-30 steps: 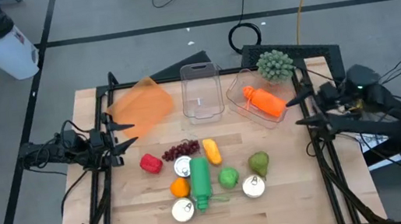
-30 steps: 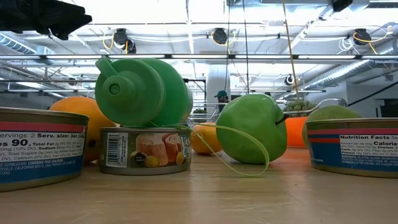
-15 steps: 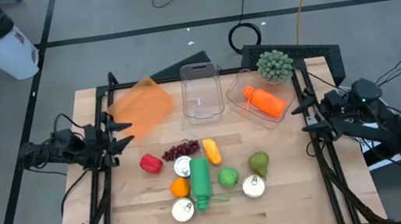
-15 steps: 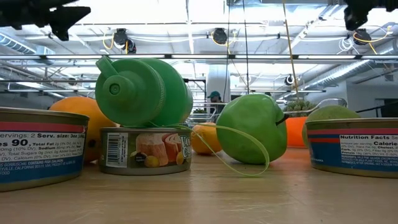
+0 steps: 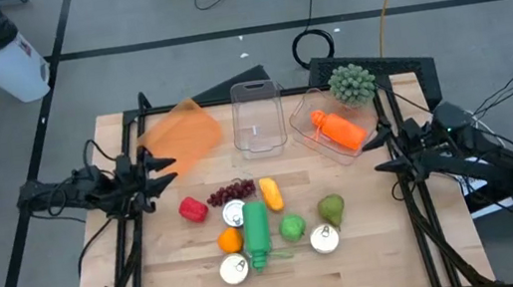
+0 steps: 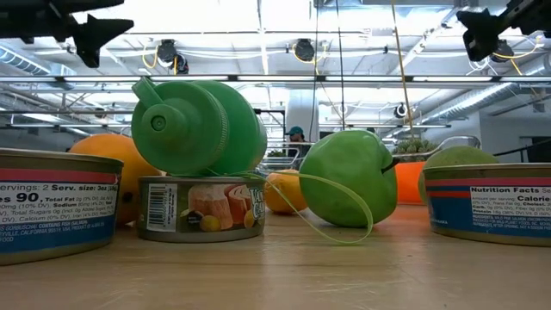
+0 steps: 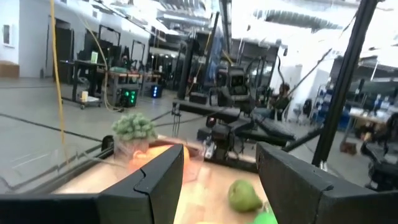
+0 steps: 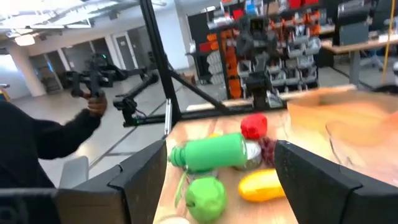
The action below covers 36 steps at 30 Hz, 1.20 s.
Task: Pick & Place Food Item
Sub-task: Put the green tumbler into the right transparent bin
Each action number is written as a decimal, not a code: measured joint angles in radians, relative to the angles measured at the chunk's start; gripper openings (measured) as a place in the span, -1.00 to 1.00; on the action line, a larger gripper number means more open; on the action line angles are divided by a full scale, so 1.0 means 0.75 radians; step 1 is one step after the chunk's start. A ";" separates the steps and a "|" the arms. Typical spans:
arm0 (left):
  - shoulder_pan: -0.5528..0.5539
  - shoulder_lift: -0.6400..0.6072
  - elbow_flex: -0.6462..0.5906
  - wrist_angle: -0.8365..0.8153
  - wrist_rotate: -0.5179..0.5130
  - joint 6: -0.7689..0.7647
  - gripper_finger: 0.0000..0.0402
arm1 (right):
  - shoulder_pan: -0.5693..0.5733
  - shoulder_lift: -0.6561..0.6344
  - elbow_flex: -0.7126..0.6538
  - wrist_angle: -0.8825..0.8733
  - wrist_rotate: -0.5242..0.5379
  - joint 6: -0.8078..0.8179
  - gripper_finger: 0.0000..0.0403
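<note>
- Two grippers hang above the table's side edges, left gripper (image 5: pixel 162 171) and right gripper (image 5: pixel 374 150), both with fingers spread and holding nothing.
- Between them the food lies in a bunch: a green bottle (image 5: pixel 255 226), cans, a pear (image 5: pixel 331 208) and a red pepper (image 5: pixel 192 209).

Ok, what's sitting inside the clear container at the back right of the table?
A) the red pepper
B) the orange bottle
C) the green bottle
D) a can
B: in the high view the orange bottle lies inside the clear container, beside the green bunch.
</note>
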 joint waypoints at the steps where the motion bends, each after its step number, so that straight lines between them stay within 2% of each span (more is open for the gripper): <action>1: -0.001 0.030 0.000 0.034 -0.015 -0.017 0.07 | 0.000 0.000 -0.009 -0.008 0.000 0.000 0.38; 5: 0.000 0.243 0.007 0.224 -0.064 -0.076 0.07 | 0.000 0.000 -0.054 -0.002 0.002 0.001 0.38; 8: -0.003 0.506 0.112 0.251 -0.053 -0.123 0.11 | 0.000 0.002 -0.099 0.022 0.031 0.082 0.38; 12: -0.003 0.875 0.437 -0.123 -0.047 -0.247 0.30 | 0.000 0.003 -0.187 0.121 0.068 0.245 0.38; 16: -0.009 1.178 0.794 -0.509 0.170 -0.287 0.50 | 0.000 0.003 -0.309 0.328 0.068 0.360 0.38; 18: -0.032 1.297 0.933 -0.629 0.296 -0.290 0.56 | 0.000 0.003 -0.378 0.447 0.068 0.415 0.38; 20: -0.065 1.419 1.055 -0.707 0.362 -0.313 0.60 | 0.000 0.003 -0.439 0.567 0.068 0.480 0.38; 24: -0.136 1.612 1.268 -0.930 0.370 -0.444 0.61 | -0.001 0.004 -0.523 0.730 0.064 0.540 0.38; 27: -0.185 1.721 1.384 -1.083 0.360 -0.580 0.57 | -0.001 0.000 -0.543 0.791 0.062 0.474 0.38; 36: -0.266 1.974 1.439 -1.053 0.339 -1.191 0.45 | -0.001 0.002 -0.546 0.853 0.063 0.407 0.38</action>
